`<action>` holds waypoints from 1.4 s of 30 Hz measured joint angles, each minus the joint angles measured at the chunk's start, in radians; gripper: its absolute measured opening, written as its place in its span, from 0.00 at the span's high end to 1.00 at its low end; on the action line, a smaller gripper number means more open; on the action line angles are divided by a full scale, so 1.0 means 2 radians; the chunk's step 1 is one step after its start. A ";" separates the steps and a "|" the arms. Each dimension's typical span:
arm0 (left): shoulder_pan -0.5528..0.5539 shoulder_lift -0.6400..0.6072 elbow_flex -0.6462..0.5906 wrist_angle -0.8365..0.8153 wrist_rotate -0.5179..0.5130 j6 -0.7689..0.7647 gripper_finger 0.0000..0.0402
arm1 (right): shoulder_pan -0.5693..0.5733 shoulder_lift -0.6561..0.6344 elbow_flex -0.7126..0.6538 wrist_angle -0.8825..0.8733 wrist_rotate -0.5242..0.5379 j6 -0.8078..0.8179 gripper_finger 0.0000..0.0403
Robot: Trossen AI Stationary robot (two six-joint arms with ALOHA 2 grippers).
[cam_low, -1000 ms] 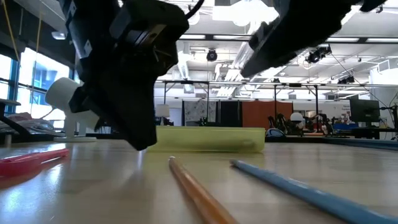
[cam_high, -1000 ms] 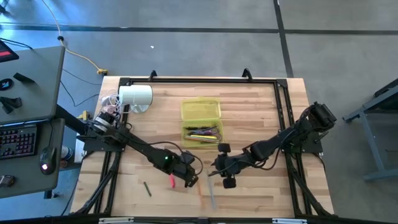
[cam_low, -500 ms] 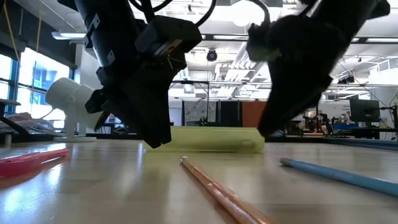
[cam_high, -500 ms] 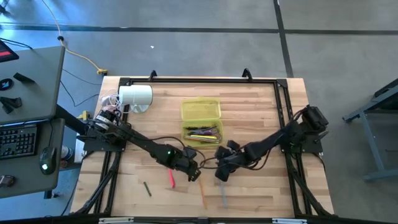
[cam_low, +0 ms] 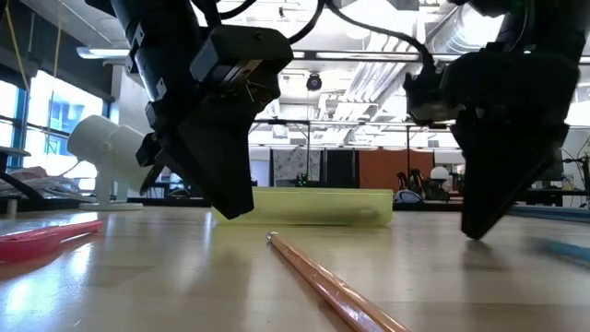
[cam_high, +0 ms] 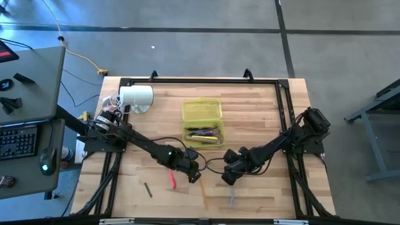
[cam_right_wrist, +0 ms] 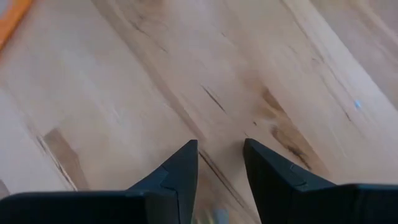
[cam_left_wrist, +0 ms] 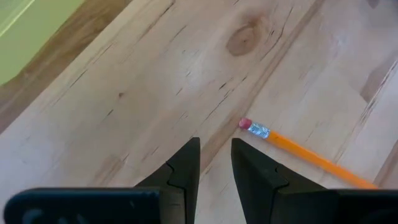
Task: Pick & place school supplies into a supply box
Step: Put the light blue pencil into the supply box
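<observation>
- Supply box (cam_high: 202, 121) near the middle of the wooden surface (cam_high: 262, 106), pens and pencils lying in its near half.
- Left pincer (cam_high: 194, 176) low over the surface, just in front of the box; fingers (cam_left_wrist: 186, 163) slightly spread, nothing between them.
- Orange pencil (cam_left_wrist: 298, 151) flat just ahead of those fingertips, eraser end nearest.
- Right pincer (cam_high: 229, 177) in front of the box toward its right corner, slightly spread, empty.
- Pink pen (cam_high: 172, 180), dark pencil (cam_high: 149, 189) and light blue pen (cam_high: 232, 199) loose in front of the box.

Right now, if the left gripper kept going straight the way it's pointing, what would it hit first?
Probably bare table: the left gripper points at wood, with the orange pencil just off to one side.
</observation>
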 joint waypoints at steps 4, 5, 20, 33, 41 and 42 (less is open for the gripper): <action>0.000 0.000 0.000 0.000 -0.008 0.012 0.68 | 0.006 0.000 0.000 -0.004 -0.010 0.035 0.71; 0.000 0.000 0.000 0.000 -0.009 0.012 0.68 | 0.007 0.000 0.000 -0.002 -0.009 0.036 0.71; 0.000 -0.001 0.000 0.000 -0.010 0.028 0.68 | 0.050 -0.100 -0.001 -0.010 -0.032 -0.201 0.71; 0.000 -0.001 0.000 0.004 -0.013 0.024 0.68 | 0.210 -0.061 -0.001 0.076 0.098 -0.338 0.71; 0.000 -0.001 0.000 0.033 -0.014 0.018 0.68 | 0.220 -0.004 -0.001 0.129 0.114 -0.343 0.71; 0.000 -0.001 0.000 0.037 -0.014 0.018 0.68 | 0.220 0.004 -0.001 0.136 0.113 -0.345 0.71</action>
